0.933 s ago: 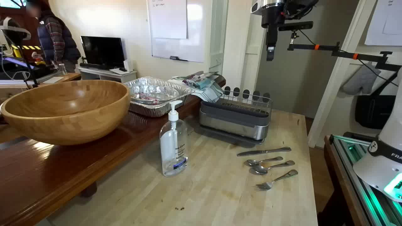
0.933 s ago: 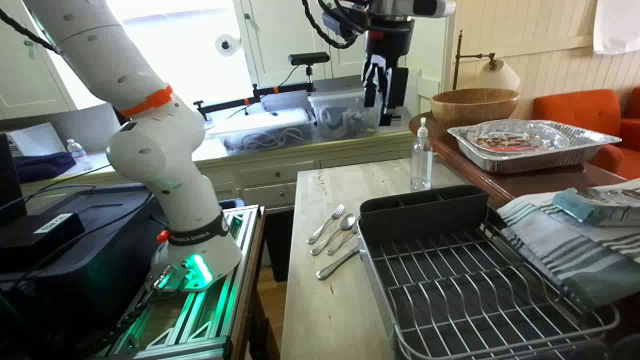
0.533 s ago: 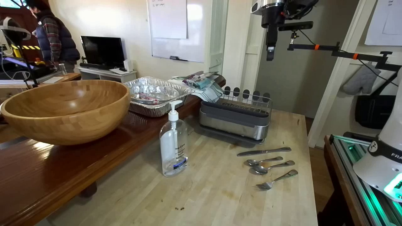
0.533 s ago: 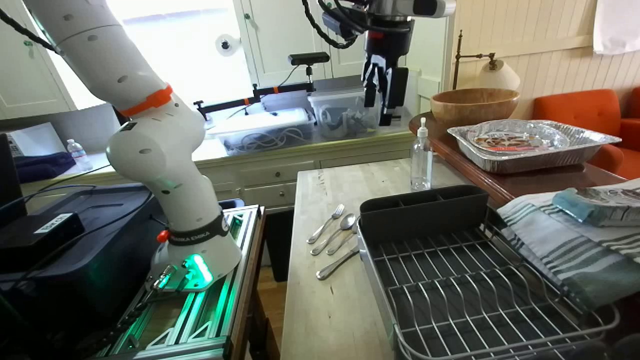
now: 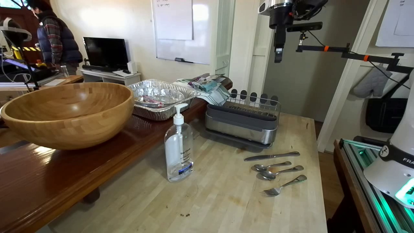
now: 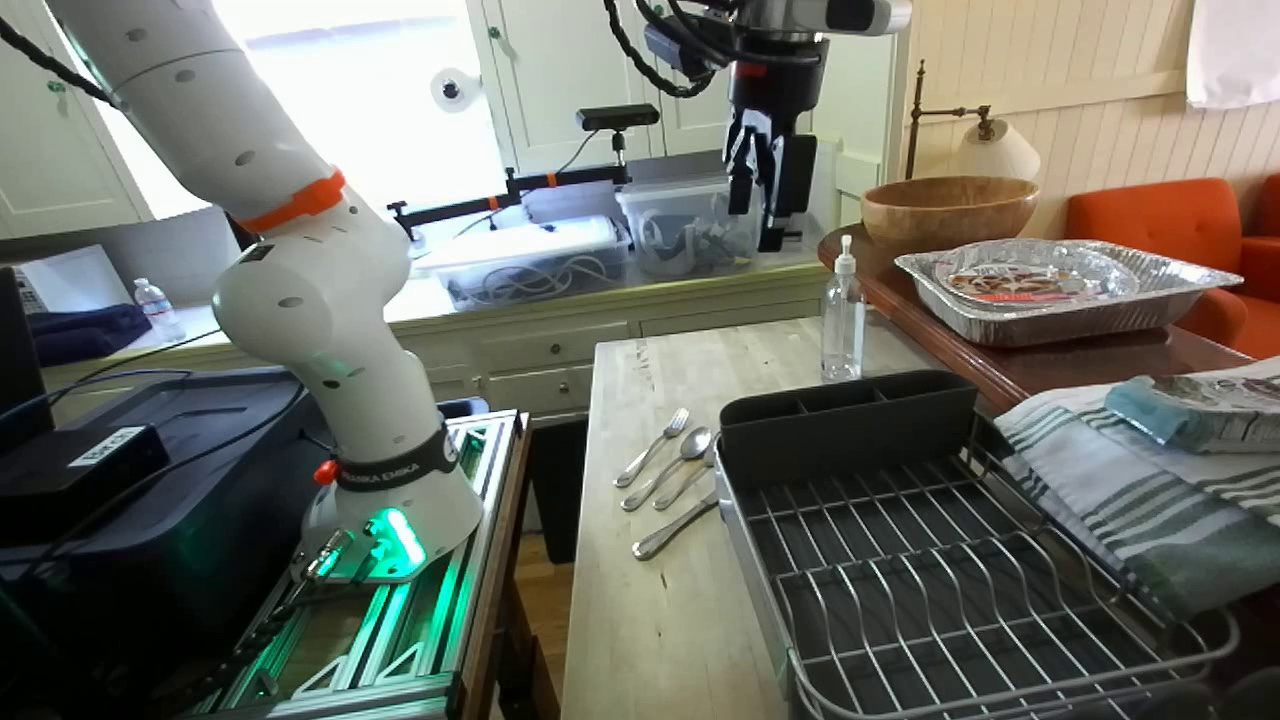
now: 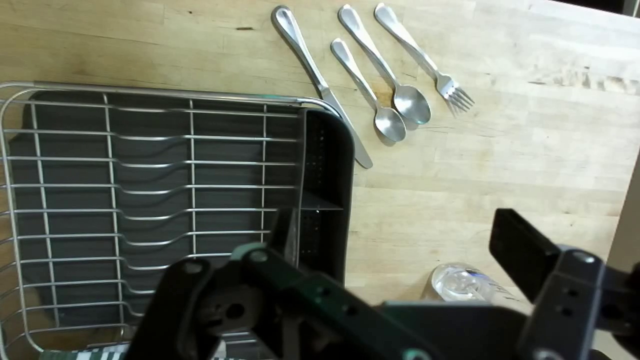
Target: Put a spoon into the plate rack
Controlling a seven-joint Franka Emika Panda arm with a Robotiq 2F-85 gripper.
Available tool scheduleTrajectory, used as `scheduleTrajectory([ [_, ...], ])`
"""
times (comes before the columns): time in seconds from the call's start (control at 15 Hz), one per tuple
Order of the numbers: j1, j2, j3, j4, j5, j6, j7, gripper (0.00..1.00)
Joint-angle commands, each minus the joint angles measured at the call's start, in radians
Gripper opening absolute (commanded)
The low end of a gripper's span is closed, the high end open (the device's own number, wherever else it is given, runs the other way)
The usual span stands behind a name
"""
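the gripper (image 7: 397, 232) hangs high over the bench (image 5: 207, 204), its two fingers spread wide apart. the small spoon (image 7: 367, 90) lies on the bench just beside the large spoon (image 7: 384, 65), their round ends close together; whether they touch, i can't tell. the knife (image 7: 322, 86) lies on the small spoon's other side and the fork (image 7: 425, 58) beyond the large one, all four in a loose row. the plate rack (image 5: 237, 129) stands on the bench near the knife, with a dark divided cup (image 6: 850, 425) along the end nearest the soap bottle (image 5: 179, 152), which is upright. a striped towel (image 6: 1130, 500) lies alongside the rack, and the wooden bowl (image 5: 81, 132) sits next to the foil tray (image 5: 158, 113).
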Motion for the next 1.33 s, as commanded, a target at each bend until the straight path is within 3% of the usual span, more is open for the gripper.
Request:
scheduleTrajectory([
  [0.0, -0.017, 0.002, 0.015, 0.002, 0.004, -0.003, -0.004, 1.0],
  [0.67, 0.075, 0.097, 0.18, -0.032, -0.01, 0.031, -0.006, 1.0],
  [1.27, 0.09, 0.17, 0.197, -0.12, 0.032, 0.016, -0.09, 1.0],
])
